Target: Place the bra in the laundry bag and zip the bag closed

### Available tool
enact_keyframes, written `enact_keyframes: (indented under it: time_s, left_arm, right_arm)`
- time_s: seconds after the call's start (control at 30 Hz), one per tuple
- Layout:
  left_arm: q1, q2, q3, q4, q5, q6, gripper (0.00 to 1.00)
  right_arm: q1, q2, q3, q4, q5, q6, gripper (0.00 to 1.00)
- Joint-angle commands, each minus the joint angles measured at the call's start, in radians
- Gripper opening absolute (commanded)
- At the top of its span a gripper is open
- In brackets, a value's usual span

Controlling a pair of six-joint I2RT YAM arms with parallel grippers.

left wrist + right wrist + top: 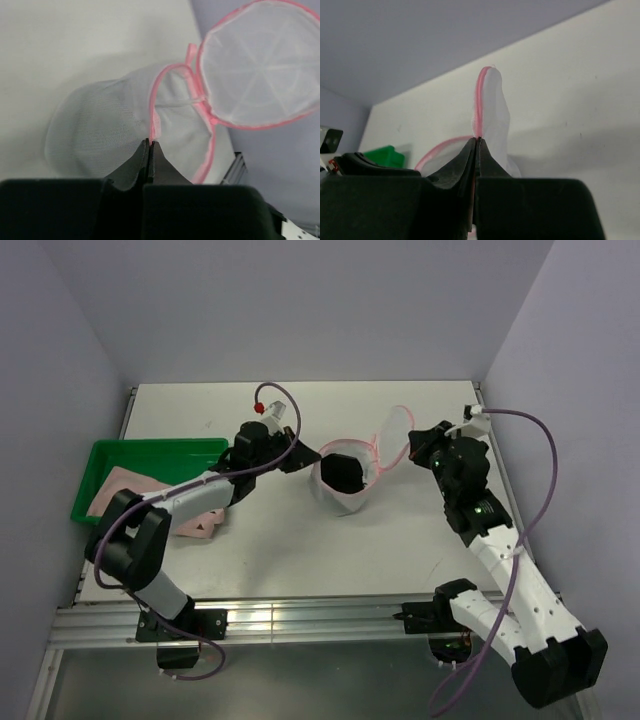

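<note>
Laundry bag [345, 495] at mid-table, just right of centre, standing on its base with the mouth upward and slightly toward the left arm; round lid flap [260, 65] hinged at the far-right side and raised on edge. Dark patch inside the mouth in the top view, content rather than shadow.

Left gripper [150, 145] pinched shut on the pink zipper trim [152, 100] at the bag's left rim, fingers meeting with only mesh and trim between them. Right gripper [477, 142] likewise closed, clamped on the pink edge of the upright flap, seen from above at the bag's right [415, 445]. Mouth thus spread between the two, one hold on each side.

Bra [125, 483], judged to be the black item, inside the bag; pink fabric well apart from the bag on the left: partly in the green tray [150, 448], partly spilling over its near-right corner onto the table [400, 540], long axis running from tray toward the near right, middle hidden under the left forearm.

Deciding relation: bra inside the bag, between the two grippers; left arm the nearer, yet occupied by the rim. Loading already done; zipper open
</note>
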Motion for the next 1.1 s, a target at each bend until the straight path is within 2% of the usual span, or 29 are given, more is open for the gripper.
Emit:
enact_keyframes:
  time_s: [0.0, 0.17, 0.37, 0.4, 0.5, 0.53, 0.6, 0.63, 0.67, 0.7, 0.73, 0.9, 0.97, 1.07]
  left_arm:
    - [0.006, 0.025, 0.087, -0.024, -0.03, 0.044, 0.0]
    - [0.008, 0.077, 0.178, -0.061, -0.046, 0.076, 0.0]
    - [0.022, 0.091, 0.155, -0.084, -0.101, 0.082, 0.02]
    - [0.025, 0.092, 0.146, -0.081, -0.11, 0.081, 0.07]
    - [0.035, 0.083, 0.157, -0.156, -0.147, 0.094, 0.47]
    - [0.037, 0.046, 0.164, -0.214, -0.168, 0.116, 0.66]
    - [0.037, -0.009, 0.161, -0.269, -0.237, 0.133, 0.78]
    - [0.037, -0.065, 0.172, -0.348, -0.259, 0.162, 0.86]
    - [0.037, -0.095, 0.183, -0.398, -0.286, 0.18, 0.87]
    - [0.037, -0.151, 0.201, -0.454, -0.323, 0.197, 0.88]
    - [0.039, -0.179, 0.204, -0.5, -0.375, 0.22, 0.88]
    - [0.077, -0.401, 0.116, -0.727, -0.493, 0.232, 0.88]
    - [0.136, -0.458, 0.074, -0.794, -0.535, 0.234, 0.86]
    - [0.262, -0.572, -0.033, -0.88, -0.514, 0.239, 0.84]
  right_arm:
    - [0.004, 0.033, 0.043, 0.04, -0.044, -0.029, 0.0]
    - [0.005, 0.085, 0.099, 0.034, -0.066, -0.042, 0.0]
    - [-0.01, 0.139, 0.034, 0.054, -0.029, -0.013, 0.0]
    - [-0.02, 0.156, 0.002, 0.055, -0.003, -0.007, 0.0]
    - [-0.054, 0.205, -0.039, 0.054, 0.026, 0.041, 0.01]
    - [-0.074, 0.216, -0.042, 0.055, 0.021, 0.055, 0.14]
    - [-0.079, 0.228, -0.036, 0.045, 0.053, 0.056, 0.31]
    - [-0.079, 0.213, -0.035, 0.039, 0.064, 0.055, 0.53]
    - [-0.079, 0.202, -0.032, 0.039, 0.067, 0.053, 0.62]
    - [-0.079, 0.193, -0.029, 0.04, 0.054, 0.047, 0.64]
    - [-0.079, 0.184, -0.026, 0.04, 0.041, 0.043, 0.71]
    - [-0.077, 0.092, -0.033, 0.011, -0.015, 0.017, 0.73]
    - [-0.076, 0.043, -0.067, 0.02, -0.046, 0.01, 0.74]
    - [-0.074, 0.003, -0.104, 0.025, -0.104, -0.006, 0.74]
